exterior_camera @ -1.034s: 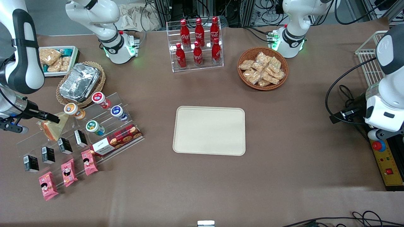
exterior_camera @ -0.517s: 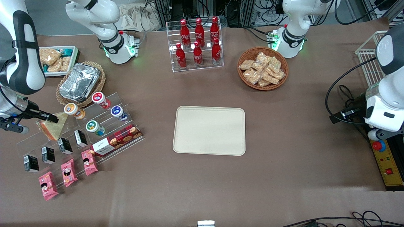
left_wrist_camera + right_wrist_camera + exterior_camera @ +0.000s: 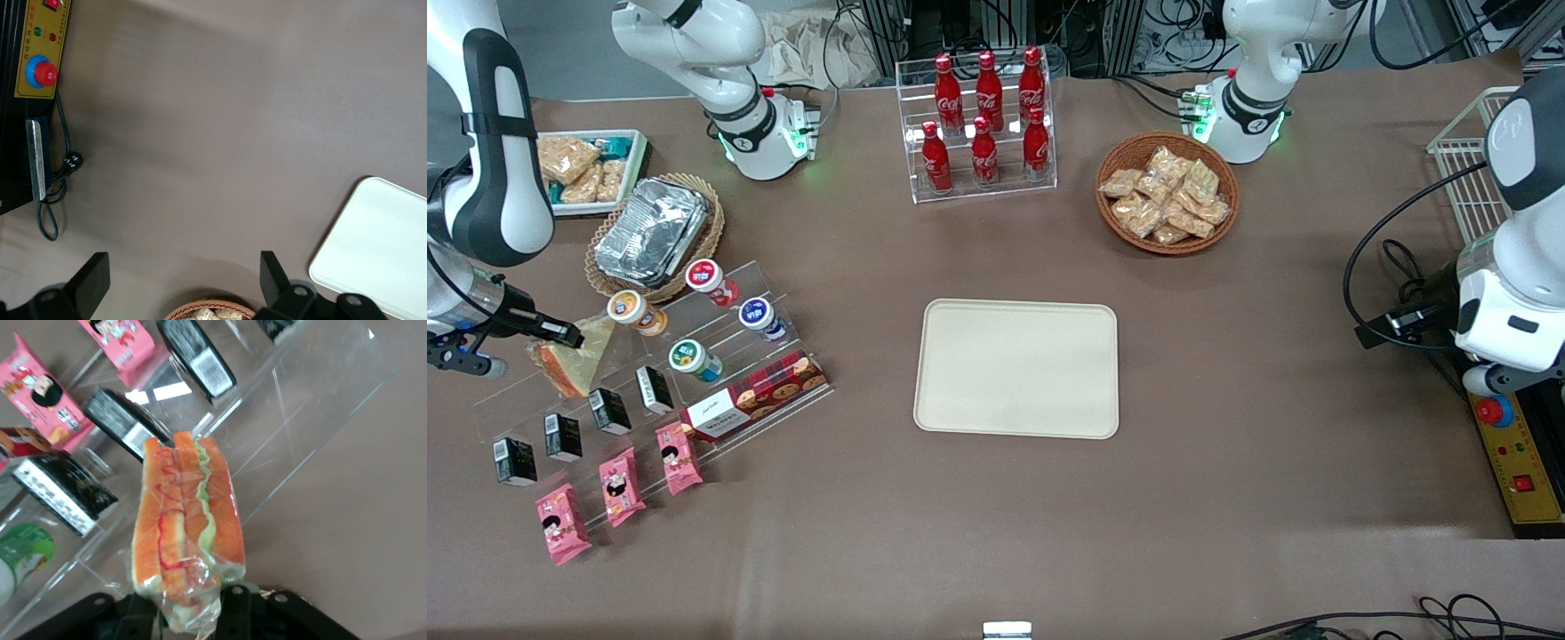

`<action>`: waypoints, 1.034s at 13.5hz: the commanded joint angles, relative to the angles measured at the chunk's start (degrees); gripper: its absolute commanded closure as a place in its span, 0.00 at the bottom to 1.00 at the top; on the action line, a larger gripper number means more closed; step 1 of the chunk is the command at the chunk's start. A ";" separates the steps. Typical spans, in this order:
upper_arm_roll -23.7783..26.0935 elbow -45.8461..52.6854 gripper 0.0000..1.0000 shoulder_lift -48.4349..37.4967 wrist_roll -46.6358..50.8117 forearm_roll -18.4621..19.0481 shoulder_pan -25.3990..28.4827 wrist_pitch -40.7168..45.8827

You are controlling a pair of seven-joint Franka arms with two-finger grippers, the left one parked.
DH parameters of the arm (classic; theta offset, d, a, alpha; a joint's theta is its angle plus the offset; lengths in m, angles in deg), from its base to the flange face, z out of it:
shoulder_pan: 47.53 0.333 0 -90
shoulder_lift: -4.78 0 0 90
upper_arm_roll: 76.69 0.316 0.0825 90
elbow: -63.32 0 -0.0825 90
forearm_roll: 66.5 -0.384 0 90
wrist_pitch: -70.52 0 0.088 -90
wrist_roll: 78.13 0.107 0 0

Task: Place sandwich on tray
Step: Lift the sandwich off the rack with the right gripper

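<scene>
Nearest the front camera, at the working arm's end of the table, three pink snack packets (image 3: 618,493) are being displayed in front of a clear acrylic stand (image 3: 640,373), with small black cartons (image 3: 562,436) lined up on its lower step. Just above those, the sandwich (image 3: 574,363) is being gripped by the gripper (image 3: 547,336), whose fingers are being kept closed on the wrapped wedge at its upper part. In the right wrist view the sandwich (image 3: 187,527) is being held with its orange and green layers showing through the clear wrap, the plastic being pinched between the dark fingers (image 3: 143,613), at the stand's transparent steps. Whether the wedge is being rested on the stand or lifted off it cannot be told. Well apart, at the middle of the table, the tray (image 3: 1017,368) is being left bare. Farther back, red bottles (image 3: 985,116) are being kept in a clear rack.
</scene>
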 commanded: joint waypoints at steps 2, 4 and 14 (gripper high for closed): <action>1.27 11.45 0.71 0.24 -6.36 1.35 0.88 11.57; 1.45 16.12 0.71 0.24 -11.53 1.88 3.07 15.19; 1.89 21.94 0.72 1.20 -15.07 4.87 27.93 14.86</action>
